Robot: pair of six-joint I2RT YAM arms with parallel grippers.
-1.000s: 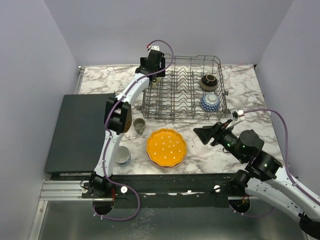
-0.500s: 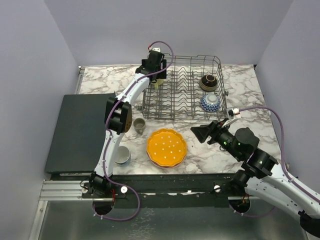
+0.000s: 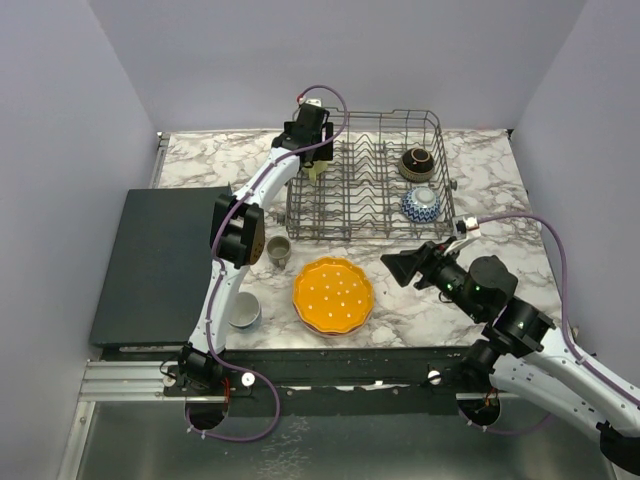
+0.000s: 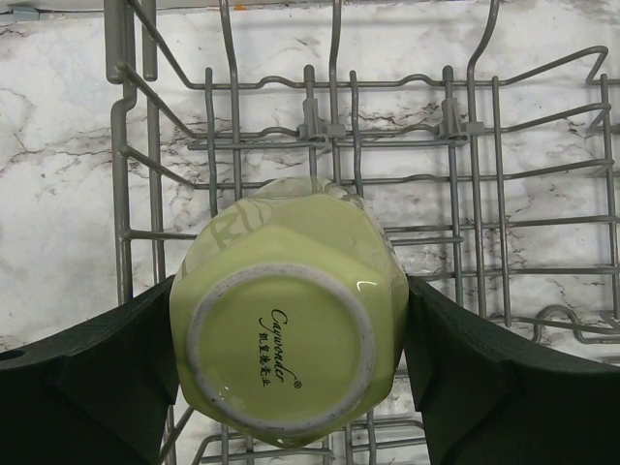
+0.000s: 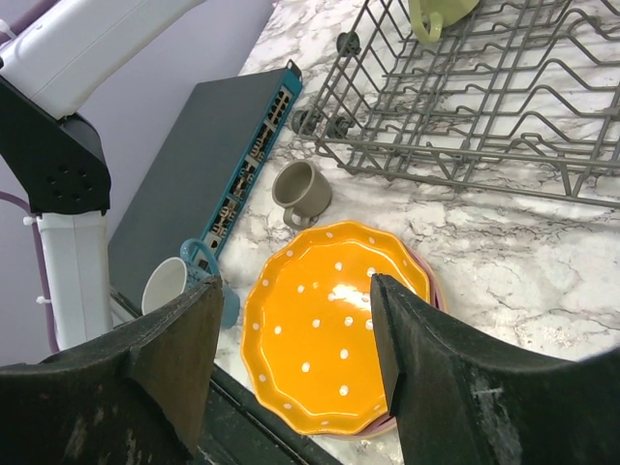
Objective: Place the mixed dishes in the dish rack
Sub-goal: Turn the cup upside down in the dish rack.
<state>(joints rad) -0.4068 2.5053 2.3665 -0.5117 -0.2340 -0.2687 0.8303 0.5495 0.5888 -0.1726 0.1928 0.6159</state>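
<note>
The left gripper [image 4: 291,325] pinches an upturned pale green ceramic mug [image 4: 291,242] at the far-left corner of the grey wire dish rack [image 3: 368,180].
Only the left wrist view shows its stamped base; that arm is outstretched. The right gripper [image 5: 295,291], spread, hovers beside the scalloped orange dotted plate [image 5: 329,349] nearside of the rack.

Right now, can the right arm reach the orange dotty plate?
Probably yes: the right gripper hangs open beside the orange plate, pointing at it, with nothing standing between them.
</note>
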